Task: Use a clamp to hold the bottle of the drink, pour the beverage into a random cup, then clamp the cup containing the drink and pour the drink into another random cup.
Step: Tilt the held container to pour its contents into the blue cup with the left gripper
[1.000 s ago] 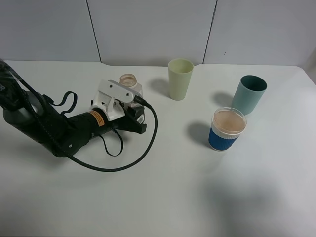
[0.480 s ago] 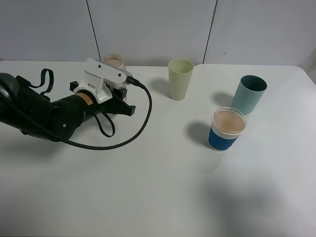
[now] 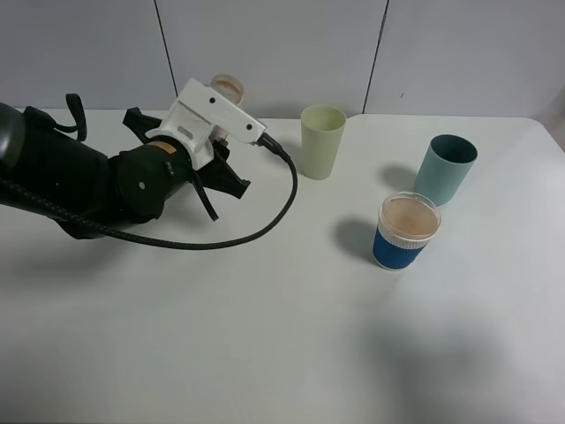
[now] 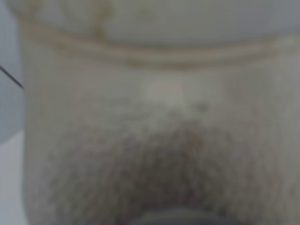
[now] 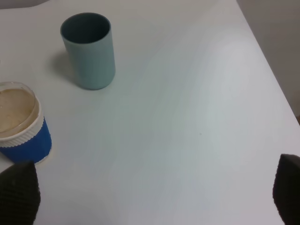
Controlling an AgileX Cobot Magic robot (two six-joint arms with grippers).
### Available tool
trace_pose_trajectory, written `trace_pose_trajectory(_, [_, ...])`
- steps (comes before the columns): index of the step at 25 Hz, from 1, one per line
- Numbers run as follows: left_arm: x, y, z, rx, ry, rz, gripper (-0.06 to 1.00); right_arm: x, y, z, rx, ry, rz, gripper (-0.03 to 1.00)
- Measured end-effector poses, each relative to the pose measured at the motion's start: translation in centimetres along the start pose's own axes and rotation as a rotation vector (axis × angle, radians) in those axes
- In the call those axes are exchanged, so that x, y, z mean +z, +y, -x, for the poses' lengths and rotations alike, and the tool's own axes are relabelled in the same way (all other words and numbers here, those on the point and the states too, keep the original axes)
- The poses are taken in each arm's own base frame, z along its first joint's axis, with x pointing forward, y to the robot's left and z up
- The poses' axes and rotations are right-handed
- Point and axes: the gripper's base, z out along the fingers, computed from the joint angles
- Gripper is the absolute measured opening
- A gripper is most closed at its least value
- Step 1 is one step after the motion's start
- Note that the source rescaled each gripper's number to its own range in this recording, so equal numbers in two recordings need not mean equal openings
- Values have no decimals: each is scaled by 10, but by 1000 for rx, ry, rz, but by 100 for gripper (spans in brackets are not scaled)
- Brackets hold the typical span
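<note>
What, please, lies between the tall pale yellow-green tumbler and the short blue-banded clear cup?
Between tumbler and cup, only bare white table, seen in the exterior high view.

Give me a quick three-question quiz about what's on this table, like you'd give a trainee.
1. True or false: the blue-banded cup holds a brown drink.
2. How many cups stand on the table? A) two B) three C) four
3. Fill in: the cup nearest the bottle is the ___ one.
Key: 1 true. 2 B. 3 yellow-green, meaning the yellow-green cup.
</note>
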Motion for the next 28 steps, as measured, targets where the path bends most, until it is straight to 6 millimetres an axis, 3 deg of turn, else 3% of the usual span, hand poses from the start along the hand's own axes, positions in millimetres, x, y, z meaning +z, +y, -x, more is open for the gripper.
trace_pose_trajectory(5, [-8,-18,24,175,8,5,2,0,0,0,0,0,0,100])
trace_pose_trajectory(14, [-23,-45,63,331,-31,-20,2,0,0,0,0,0,0,100])
trace_pose_trajectory(28, [-14,-95,76,509,41,-58,2,0,0,0,0,0,0,100])
